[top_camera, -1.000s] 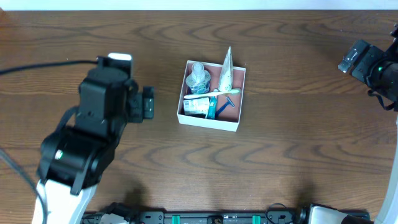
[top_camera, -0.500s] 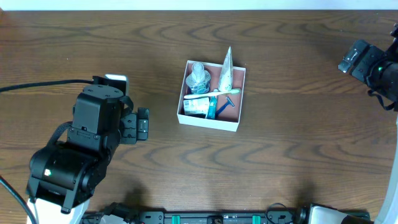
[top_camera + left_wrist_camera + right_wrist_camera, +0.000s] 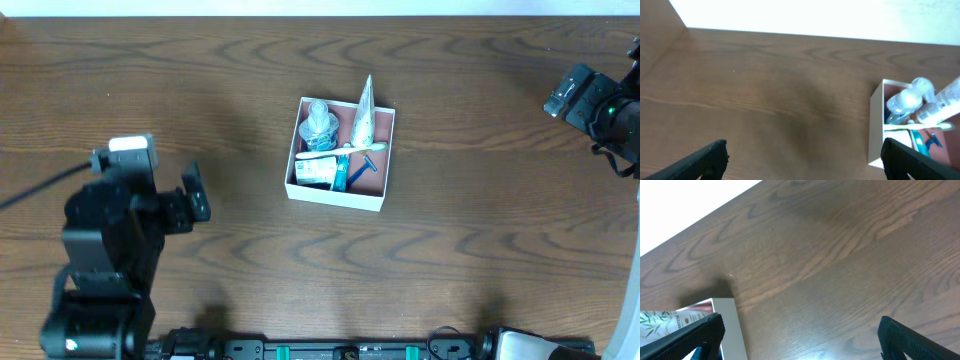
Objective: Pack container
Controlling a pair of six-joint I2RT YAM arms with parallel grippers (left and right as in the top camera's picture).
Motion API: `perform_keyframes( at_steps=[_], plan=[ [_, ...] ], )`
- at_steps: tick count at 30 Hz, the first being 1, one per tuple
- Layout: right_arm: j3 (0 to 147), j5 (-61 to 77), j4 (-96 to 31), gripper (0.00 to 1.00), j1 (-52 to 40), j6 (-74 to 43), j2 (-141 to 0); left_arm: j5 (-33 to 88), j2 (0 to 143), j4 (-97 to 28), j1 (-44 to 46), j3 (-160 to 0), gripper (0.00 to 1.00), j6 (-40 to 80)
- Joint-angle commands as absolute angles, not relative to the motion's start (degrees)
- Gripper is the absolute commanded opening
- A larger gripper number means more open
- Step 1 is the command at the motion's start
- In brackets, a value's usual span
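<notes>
The container [image 3: 334,196], a square white box with a reddish-brown inside, sits at the table's middle. It holds a clear bottle [image 3: 318,123], a white tube [image 3: 364,112], a toothbrush [image 3: 340,152], a blue razor [image 3: 362,170] and a green-and-white carton [image 3: 313,173]. My left gripper [image 3: 195,190] is open and empty, well to the left of the container. In the left wrist view [image 3: 805,160] the container's white wall [image 3: 876,127] is at the right. My right gripper [image 3: 562,97] is open and empty at the far right. Its wrist view [image 3: 800,337] shows the container's corner [image 3: 732,325] at lower left.
Bare brown wood table [image 3: 480,220] surrounds the container. A cable [image 3: 40,185] trails from the left arm to the left edge. A dark rail [image 3: 340,350] runs along the front edge.
My left arm has drawn back from beside the container, moving left and toward the front edge. The right arm and the container's contents have not moved.
</notes>
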State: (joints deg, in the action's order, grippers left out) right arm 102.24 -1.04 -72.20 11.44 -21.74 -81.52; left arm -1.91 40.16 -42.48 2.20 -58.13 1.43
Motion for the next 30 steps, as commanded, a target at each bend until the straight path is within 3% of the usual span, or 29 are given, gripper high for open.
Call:
perform_keyframes(
  at_steps=[1,15,30],
  plan=[
    [102.3,-1.1,-72.2,0.99,11.9,-22.2,-81.4,0.9,35.2,-40.5,0.9,-50.9,0.98,0.7],
    [102.3,-1.1,-72.2,0.99,11.9,-22.2,-81.4,1.0,16.5,-27.7,0.9,-23.3,0.98,5.0],
    [102.3,-1.1,-72.2,0.99,11.9,-22.2,-81.4,0.9,4.6,-24.9,0.9,-11.7,0.98,5.0]
  ],
)
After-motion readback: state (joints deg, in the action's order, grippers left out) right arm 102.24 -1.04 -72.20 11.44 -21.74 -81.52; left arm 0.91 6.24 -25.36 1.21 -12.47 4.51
